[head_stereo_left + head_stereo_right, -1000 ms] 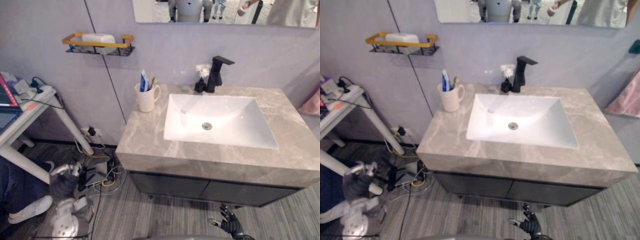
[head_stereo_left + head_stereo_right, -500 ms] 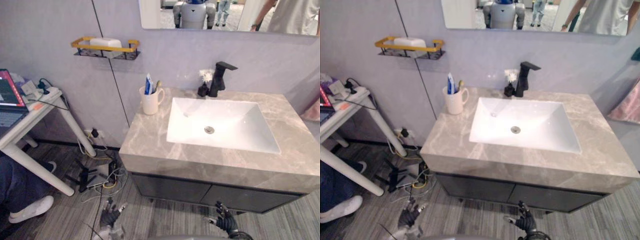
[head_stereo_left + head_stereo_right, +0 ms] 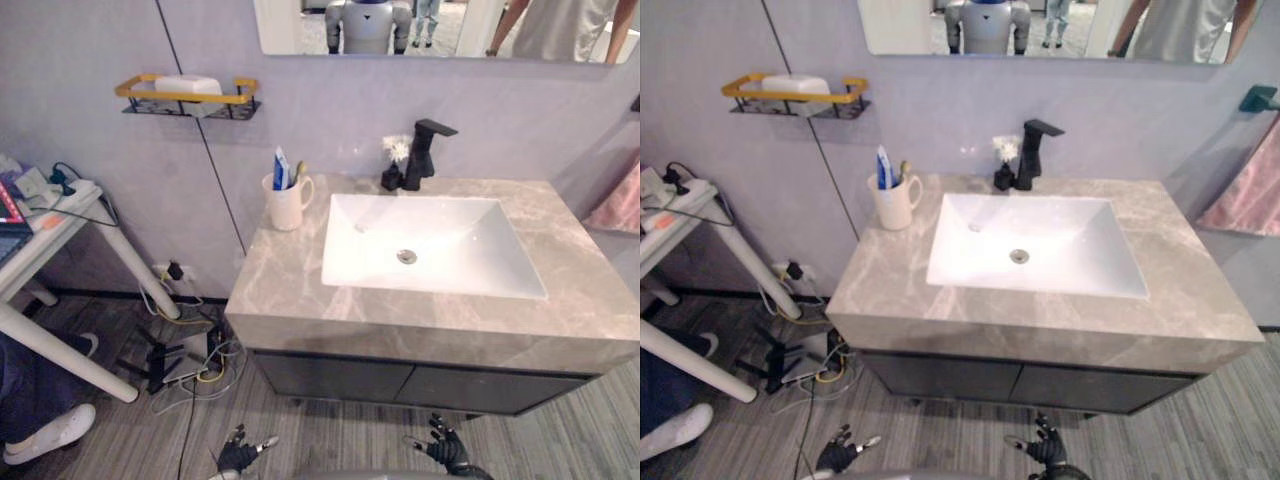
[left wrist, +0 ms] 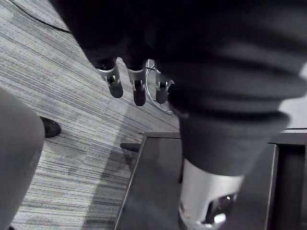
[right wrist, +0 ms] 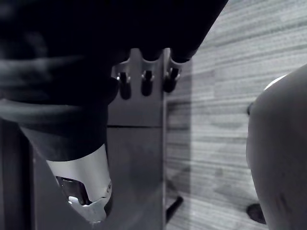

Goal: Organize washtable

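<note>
Left hand [image 3: 238, 460] and right hand [image 3: 445, 452] are hanging low above the floor, fingers relaxed, grasping nothing. Organizing seems done: the cup [image 3: 285, 205] is standing at the back left corner of the surface [image 3: 300, 290].

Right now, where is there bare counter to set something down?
Widest bare patch: the counter left of the basin, in front of the mug. Also the strip right of the basin, and a narrower one along the front edge. Crowded: the back edge by the faucet and small dark bottle.
</note>
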Controlling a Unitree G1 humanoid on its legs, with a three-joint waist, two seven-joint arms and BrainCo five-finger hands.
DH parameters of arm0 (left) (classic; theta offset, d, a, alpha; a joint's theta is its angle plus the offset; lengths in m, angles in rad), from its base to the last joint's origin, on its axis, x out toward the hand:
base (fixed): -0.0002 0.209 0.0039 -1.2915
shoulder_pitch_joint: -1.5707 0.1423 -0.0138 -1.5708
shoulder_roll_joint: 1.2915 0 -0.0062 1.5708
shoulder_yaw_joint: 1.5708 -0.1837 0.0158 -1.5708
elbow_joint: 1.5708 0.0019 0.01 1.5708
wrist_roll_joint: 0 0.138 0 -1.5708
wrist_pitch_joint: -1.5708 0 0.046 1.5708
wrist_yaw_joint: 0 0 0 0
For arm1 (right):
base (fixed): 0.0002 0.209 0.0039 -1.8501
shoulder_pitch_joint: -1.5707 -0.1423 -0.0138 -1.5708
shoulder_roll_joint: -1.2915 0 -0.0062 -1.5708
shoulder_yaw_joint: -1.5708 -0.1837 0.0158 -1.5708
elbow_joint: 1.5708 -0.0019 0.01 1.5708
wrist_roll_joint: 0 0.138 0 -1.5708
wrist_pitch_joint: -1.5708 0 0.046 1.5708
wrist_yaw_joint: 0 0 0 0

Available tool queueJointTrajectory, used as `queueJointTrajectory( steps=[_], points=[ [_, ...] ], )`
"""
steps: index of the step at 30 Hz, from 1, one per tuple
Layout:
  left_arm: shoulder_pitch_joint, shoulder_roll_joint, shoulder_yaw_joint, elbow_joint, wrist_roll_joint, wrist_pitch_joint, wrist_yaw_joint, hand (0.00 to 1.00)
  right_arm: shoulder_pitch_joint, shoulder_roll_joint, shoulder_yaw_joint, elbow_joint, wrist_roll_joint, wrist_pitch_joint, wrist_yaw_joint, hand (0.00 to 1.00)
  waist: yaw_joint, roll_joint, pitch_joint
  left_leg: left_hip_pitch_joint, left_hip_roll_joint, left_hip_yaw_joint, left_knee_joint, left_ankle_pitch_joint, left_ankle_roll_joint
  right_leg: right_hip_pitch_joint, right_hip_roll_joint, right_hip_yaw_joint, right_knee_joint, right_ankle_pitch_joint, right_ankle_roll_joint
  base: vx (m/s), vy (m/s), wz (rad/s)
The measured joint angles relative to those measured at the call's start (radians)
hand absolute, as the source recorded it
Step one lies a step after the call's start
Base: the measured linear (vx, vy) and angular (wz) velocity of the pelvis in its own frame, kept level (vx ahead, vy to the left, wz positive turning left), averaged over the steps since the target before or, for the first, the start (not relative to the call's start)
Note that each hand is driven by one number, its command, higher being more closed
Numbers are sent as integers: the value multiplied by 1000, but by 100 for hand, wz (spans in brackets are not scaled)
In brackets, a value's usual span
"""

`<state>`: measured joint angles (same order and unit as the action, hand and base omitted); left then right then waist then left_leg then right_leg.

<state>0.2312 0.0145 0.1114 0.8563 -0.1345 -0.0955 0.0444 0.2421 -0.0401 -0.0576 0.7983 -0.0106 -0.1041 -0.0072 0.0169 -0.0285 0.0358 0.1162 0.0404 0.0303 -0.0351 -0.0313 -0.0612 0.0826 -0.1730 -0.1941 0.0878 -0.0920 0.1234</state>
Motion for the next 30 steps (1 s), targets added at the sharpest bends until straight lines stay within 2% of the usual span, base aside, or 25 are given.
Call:
queueJointTrajectory(
  steps=[3,4,5,6,7,8,9,12,14,15,16,17,18,19,20,21,22,23,24,25,26,28,29,30],
  points=[
    [-23,14,0,-5,21,0,0,0,-31,15,16,3,-2,4,-12,0,5,-21,45,-50,-27,-17,58,-16,14,-66,-42,-2,144,-66,11,-65,5,26],
    [-46,26,2,-12,25,2,2,0,-37,16,16,-24,-1,5,-12,0,5,-23,79,-84,-43,-64,116,-44,17,-111,-71,22,278,-107,16,-112,-23,91],
    [-61,33,1,-12,33,4,4,0,-29,20,18,-50,-1,6,-11,0,-3,-34,101,-126,-57,-112,176,-70,20,-159,-80,76,391,-118,11,-115,-36,116],
    [-67,36,-3,-12,39,6,5,0,-16,21,20,-68,-1,6,-12,0,-5,-31,101,-151,-61,-144,198,-75,22,-172,-74,103,426,-117,11,-83,-56,147],
    [-83,39,-10,-14,52,9,8,0,-3,27,24,-93,-1,5,-13,0,8,-34,102,-185,-64,-197,216,-76,23,-195,-60,172,480,-116,9,-19,-99,154],
    [-98,42,-13,-20,61,12,13,0,10,30,26,-100,-1,5,-13,0,21,-33,105,-205,-57,-237,219,-73,21,-210,-50,218,521,-126,-16,16,-129,154],
    [-100,43,-17,-23,66,12,19,0,14,32,30,-110,0,5,-13,0,21,-36,103,-217,-57,-264,228,-64,14,-207,-52,220,536,-135,-28,50,-191,152],
    [-114,46,-30,-22,68,12,29,0,13,38,60,-130,0,5,-12,0,30,-41,99,-277,-41,-372,287,-54,-32,-174,-84,264,539,-138,-46,37,-329,112],
    [-129,42,-48,-21,68,11,37,0,-25,50,86,-170,0,1,-11,0,59,-28,95,-318,29,-400,292,-46,-98,-172,-105,306,469,-114,-74,-19,-458,19],
    [-134,42,-56,-21,68,11,44,0,-38,54,92,-175,0,0,-11,0,59,-32,91,-328,48,-404,294,-46,-117,-163,-102,314,443,-123,-46,-41,-559,5],
    [-137,35,-68,-19,68,11,47,0,-59,54,99,-175,0,-1,-11,0,56,-25,86,-336,90,-417,275,-41,-136,-139,-65,299,393,-186,54,-44,-480,0],
    [-138,24,-70,-19,68,11,48,0,-67,51,106,-175,0,-1,-12,0,62,-12,81,-332,116,-416,252,-36,-143,-135,-50,281,373,-216,72,-92,-639,-19],
    [-145,0,-74,-12,67,11,50,0,-79,34,117,-175,0,-2,-12,0,78,20,80,-318,167,-409,215,-19,-134,-140,-18,253,366,-280,68,-139,-622,2],
    [-153,-31,-91,0,67,10,48,0,-73,11,118,-173,0,1,-12,0,65,40,88,-307,187,-408,190,45,-113,-145,3,219,432,-317,49,-145,-573,37],
    [-154,-45,-108,0,67,9,49,0,-60,1,118,-172,0,4,-13,0,56,42,86,-306,185,-397,180,82,-103,-146,3,197,465,-337,39,-135,-479,98],
    [-151,-72,-133,-1,67,9,47,0,-40,-16,119,-172,0,4,-13,0,49,51,80,-308,190,-371,161,138,-92,-147,7,163,516,-372,12,-110,-385,100],
    [-156,-68,-176,-1,68,10,42,0,-39,-23,126,-160,0,4,-14,0,46,52,80,-315,200,-323,142,191,-59,-153,14,129,548,-394,-24,-112,-373,93],
    [-157,-68,-182,-1,67,11,43,0,-38,-26,131,-152,-1,3,-16,0,43,50,80,-323,202,-282,140,207,-32,-152,15,106,554,-396,-33,-126,-369,83],
    [-160,-67,-184,0,67,12,44,0,-38,-26,132,-136,-1,3,-18,0,41,44,81,-334,187,-170,158,181,-6,-154,14,74,554,-393,-51,-92,-280,74],
    [-164,-62,-188,-1,67,12,45,0,-43,-21,133,-126,-1,3,-19,0,40,38,84,-345,190,-107,160,160,22,-157,13,45,545,-385,-67,-78,-259,76],
    [-169,-59,-192,-1,68,12,45,0,-49,-19,132,-114,-1,2,-19,0,38,31,88,-359,185,-39,199,157,25,-157,3,18,528,-365,-72,-29,-120,75],
    [-185,-39,-225,3,72,12,44,0,-69,-5,117,-72,-2,1,-19,0,13,4,100,-403,136,39,388,87,-45,-133,-21,-40,447,-309,-71,-11,-70,82],
    [-193,-27,-242,9,80,12,43,0,-76,-3,115,-59,-3,1,-18,0,9,-5,108,-405,114,66,443,48,-29,-121,-31,-53,422,-294,-66,2,-20,58],
    [-194,-23,-254,15,88,11,43,0,-79,-8,115,-54,-4,2,-17,0,2,3,108,-403,110,87,436,48,-20,-112,-18,-61,404,-285,-62,8,-45,52]
  ],
)
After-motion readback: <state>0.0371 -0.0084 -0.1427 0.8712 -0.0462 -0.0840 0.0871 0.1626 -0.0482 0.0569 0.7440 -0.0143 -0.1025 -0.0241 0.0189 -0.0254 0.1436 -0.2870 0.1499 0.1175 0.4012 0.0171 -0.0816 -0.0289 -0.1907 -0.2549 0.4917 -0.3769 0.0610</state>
